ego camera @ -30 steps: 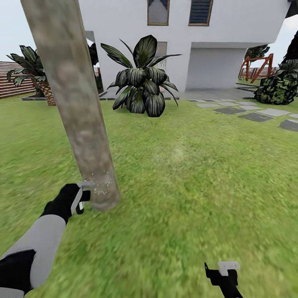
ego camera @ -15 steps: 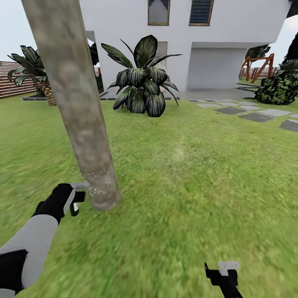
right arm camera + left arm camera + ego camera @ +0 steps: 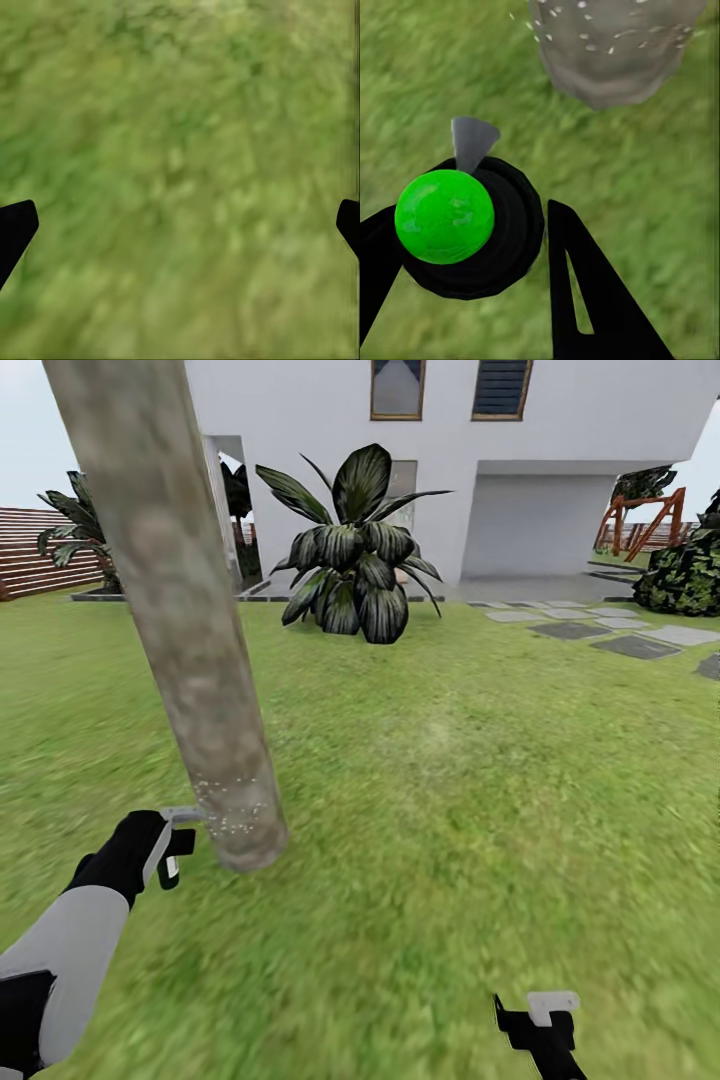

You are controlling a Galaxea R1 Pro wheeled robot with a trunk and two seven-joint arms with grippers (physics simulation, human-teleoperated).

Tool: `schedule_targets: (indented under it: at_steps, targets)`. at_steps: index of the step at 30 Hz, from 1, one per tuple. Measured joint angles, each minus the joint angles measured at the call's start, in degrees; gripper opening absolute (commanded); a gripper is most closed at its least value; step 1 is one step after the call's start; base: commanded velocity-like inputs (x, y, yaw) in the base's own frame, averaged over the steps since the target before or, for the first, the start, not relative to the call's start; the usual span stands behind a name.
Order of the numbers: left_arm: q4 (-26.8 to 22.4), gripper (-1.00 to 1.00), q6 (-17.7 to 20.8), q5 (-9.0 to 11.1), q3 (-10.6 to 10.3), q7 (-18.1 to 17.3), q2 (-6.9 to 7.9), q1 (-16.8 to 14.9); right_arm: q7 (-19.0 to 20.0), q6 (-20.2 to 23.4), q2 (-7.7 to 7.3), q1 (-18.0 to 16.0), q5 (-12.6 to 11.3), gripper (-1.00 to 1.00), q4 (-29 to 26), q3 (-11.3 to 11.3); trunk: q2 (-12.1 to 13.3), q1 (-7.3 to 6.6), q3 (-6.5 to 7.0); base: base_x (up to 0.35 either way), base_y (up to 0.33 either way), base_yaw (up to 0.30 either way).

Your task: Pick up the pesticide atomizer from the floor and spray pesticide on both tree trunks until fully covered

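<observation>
One left claw [image 3: 172, 847] low beside tree trunk [image 3: 170, 610], apparently gripping atomizer [image 3: 461, 225].

A white house [image 3: 560, 430] with two dark upper windows [image 3: 398, 387] stands at the rear, fronted by a large dark broad-leaved plant [image 3: 352, 550], with a dark leafy bush [image 3: 685, 575] and a reddish-brown wooden frame [image 3: 640, 520] to one side.
</observation>
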Motion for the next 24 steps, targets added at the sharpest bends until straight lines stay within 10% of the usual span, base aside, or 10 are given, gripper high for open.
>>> schedule_targets:
  at_steps: [24]
  targets:
    - [0.1, -1.00, 0.2, 0.0, 0.0, 0.2, -0.04, 0.2, 0.0, 0.0, 0.00, 0.0, 0.0, 1.00, 0.0, 0.0, 0.0, -0.01, 0.00, 0.020, -0.276, 0.000]
